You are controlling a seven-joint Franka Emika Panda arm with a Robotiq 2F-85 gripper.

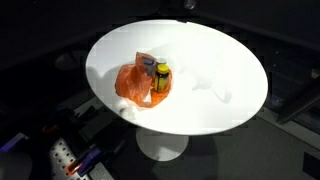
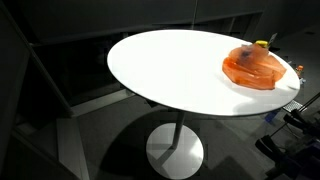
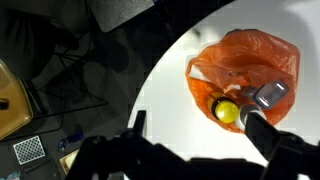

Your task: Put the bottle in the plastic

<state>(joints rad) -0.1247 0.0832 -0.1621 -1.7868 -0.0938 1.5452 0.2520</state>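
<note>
An orange plastic bag point(image 1: 133, 85) lies on the round white table point(image 1: 220, 60). A dark bottle with a yellow cap point(image 1: 161, 76) stands upright inside the bag's open mouth. Bag point(image 2: 255, 68) and yellow cap point(image 2: 262, 44) also show near the table's edge in an exterior view. In the wrist view the bottle point(image 3: 226, 110) sits in the bag point(image 3: 250, 55) beside a grey-capped object point(image 3: 272, 97). My gripper point(image 3: 197, 125) is open and empty, high above the table, its fingers apart well away from the bottle. The gripper shows at the top edge of the first exterior view but not in the second.
The table point(image 2: 170, 60) stands on a white pedestal point(image 2: 176, 150) over a dark floor. A wooden box point(image 3: 12, 100) and a checkered marker point(image 3: 28, 150) lie on the floor. Equipment point(image 1: 65, 160) sits below the table's edge.
</note>
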